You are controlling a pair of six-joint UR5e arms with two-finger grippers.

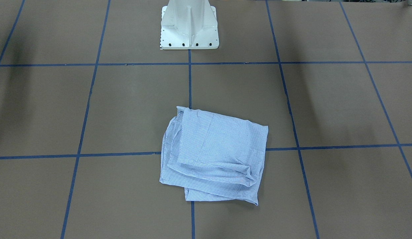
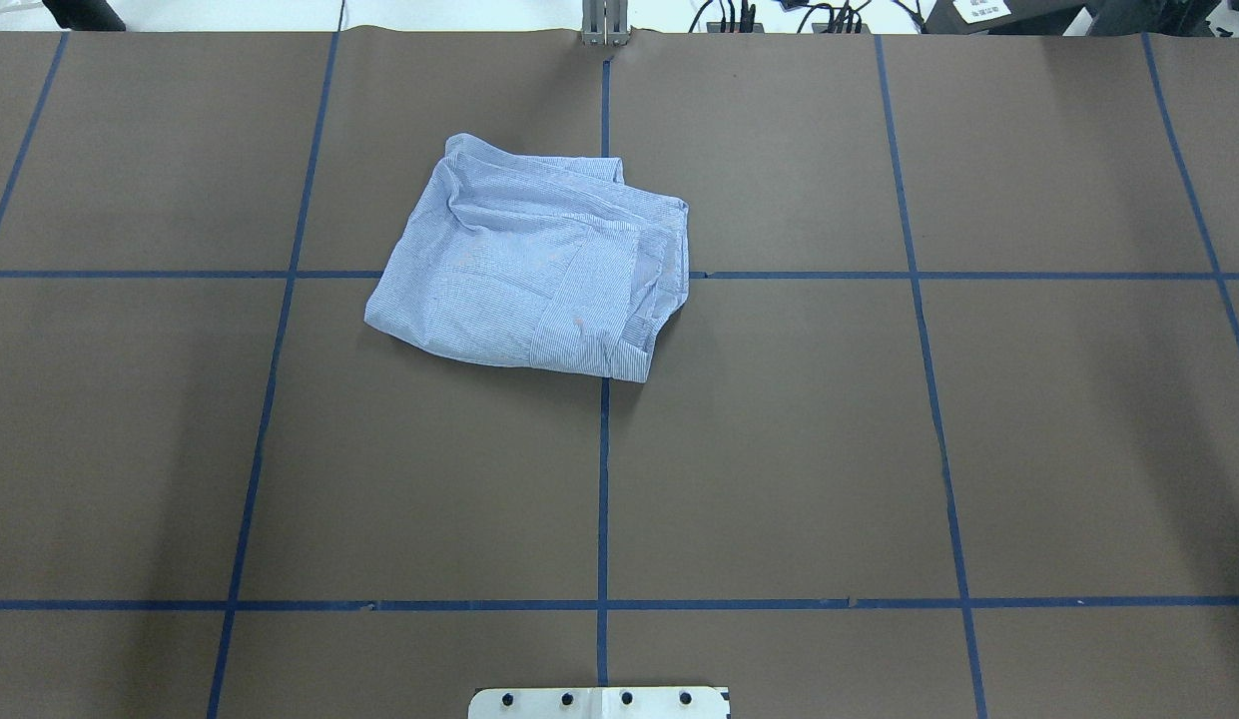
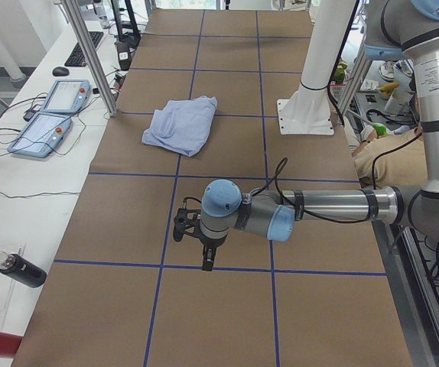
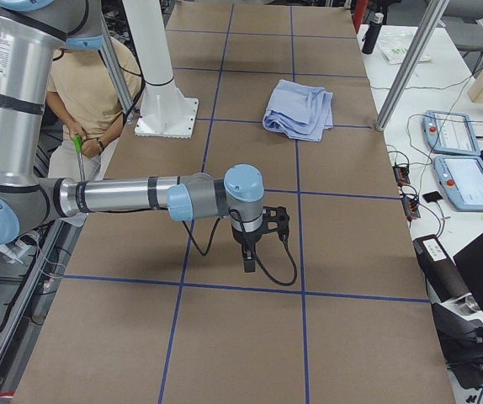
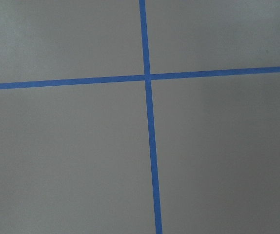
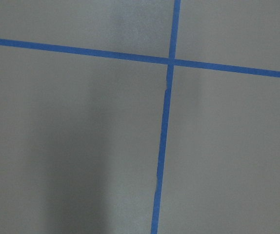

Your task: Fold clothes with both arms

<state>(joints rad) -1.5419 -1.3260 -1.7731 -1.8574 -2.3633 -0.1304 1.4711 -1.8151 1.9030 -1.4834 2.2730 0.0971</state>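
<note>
The clothes, one light blue and white striped shirt (image 2: 529, 275), lie folded into a rumpled, roughly square bundle on the brown table, at mid-table in the front-facing view (image 1: 214, 156). Neither arm touches them. In the exterior left view my left gripper (image 3: 208, 264) hangs pointing down over a blue tape line, far from the shirt (image 3: 180, 126). The exterior right view has my right gripper (image 4: 248, 265) hanging the same way, well short of the shirt (image 4: 300, 109). I cannot tell whether either gripper is open or shut. Both wrist views hold only bare table and crossing tape lines.
The white pedestal base (image 1: 189, 26) stands at the robot's side of the table. Blue tape divides the brown table top (image 2: 779, 449) into squares. Two teach pendants (image 3: 51, 115) and a dark bottle (image 3: 17, 269) lie on the white bench. A person (image 4: 90, 93) sits behind the pedestal.
</note>
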